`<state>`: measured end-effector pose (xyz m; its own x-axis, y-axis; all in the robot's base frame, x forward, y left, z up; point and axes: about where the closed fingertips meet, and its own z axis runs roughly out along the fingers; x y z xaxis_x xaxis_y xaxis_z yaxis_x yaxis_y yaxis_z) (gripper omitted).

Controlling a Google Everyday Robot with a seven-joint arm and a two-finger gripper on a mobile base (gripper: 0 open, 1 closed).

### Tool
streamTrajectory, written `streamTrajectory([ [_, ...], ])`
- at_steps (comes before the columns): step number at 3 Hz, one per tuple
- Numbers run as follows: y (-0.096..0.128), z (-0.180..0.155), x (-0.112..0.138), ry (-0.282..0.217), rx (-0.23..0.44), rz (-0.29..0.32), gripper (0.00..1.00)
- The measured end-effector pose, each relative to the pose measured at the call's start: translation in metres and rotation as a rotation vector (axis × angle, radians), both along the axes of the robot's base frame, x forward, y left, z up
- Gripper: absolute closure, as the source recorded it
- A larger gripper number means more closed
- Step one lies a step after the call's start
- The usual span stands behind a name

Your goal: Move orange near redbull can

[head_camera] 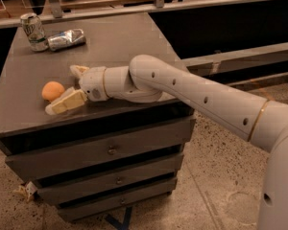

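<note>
- Jaws of the gripper stand wide apart with nothing held. The nearer finger lies low along the surface, and the farther finger angles up and away.
- Just beyond the nearer finger, out by its tip, sits the orange. It is touching that finger or very nearly so; I cannot tell which.
- The orange lies in the mouth of the gap, slightly outward of the farther finger's tip, so it is not yet fully between the two.
- Being round, it has no long axis to line up with. By my judgement the fingers need to reach a little further past it before they close.
- The single arm runs back from the fingers, low over the front edge.
- Well beyond the farther finger, toward the back corner, the redbull can lies on its side. Its long axis runs across the top.
- One end of it is just beside an upright green-and-white can.
- Between the farther finger and the cans the dark, flat cabinet top is bare, probably the orange's route.
- Below the fingers are the drawers and a speckled floor. Behind the cans runs a rail.
</note>
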<state>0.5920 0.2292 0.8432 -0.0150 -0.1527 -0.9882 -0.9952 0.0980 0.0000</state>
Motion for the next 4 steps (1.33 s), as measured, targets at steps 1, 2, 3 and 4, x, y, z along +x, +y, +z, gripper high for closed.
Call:
streamTrajectory([
  [1, 0.008, 0.006, -0.002, 0.001, 0.012, 0.029, 0.0],
  [2, 0.015, 0.013, -0.006, -0.014, 0.017, 0.049, 0.0],
  [3, 0.022, 0.011, -0.013, -0.014, 0.016, 0.079, 0.0],
  [4, 0.024, 0.007, -0.017, -0.014, 0.009, 0.102, 0.16],
])
